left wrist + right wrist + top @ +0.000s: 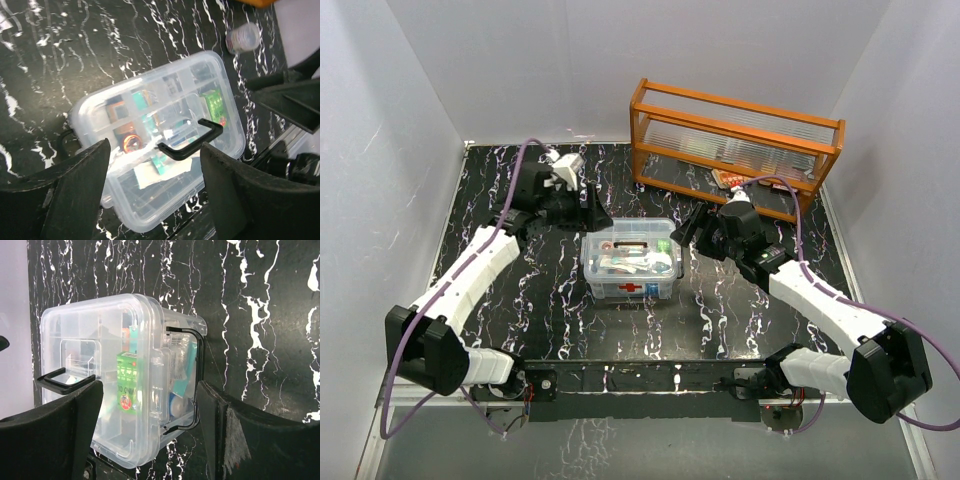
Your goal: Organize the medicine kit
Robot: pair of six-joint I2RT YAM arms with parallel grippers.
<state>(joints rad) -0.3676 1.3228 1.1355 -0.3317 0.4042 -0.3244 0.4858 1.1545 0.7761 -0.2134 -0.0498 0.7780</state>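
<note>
The left gripper [155, 197] and right gripper [150, 432] hung wide open beside the kit [630, 262] at frame centre, its lid [150, 107] apparently shut, so lifting it seemed next.

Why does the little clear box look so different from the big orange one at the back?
The medicine kit is clear plastic; the orange rack is wood with ribbed glass. The medicine kit is smaller and has a red cross and a dark handle; the orange rack has neither. The medicine kit sits in the middle of the table, the orange rack at its far edge. Both let you see inside.
</note>
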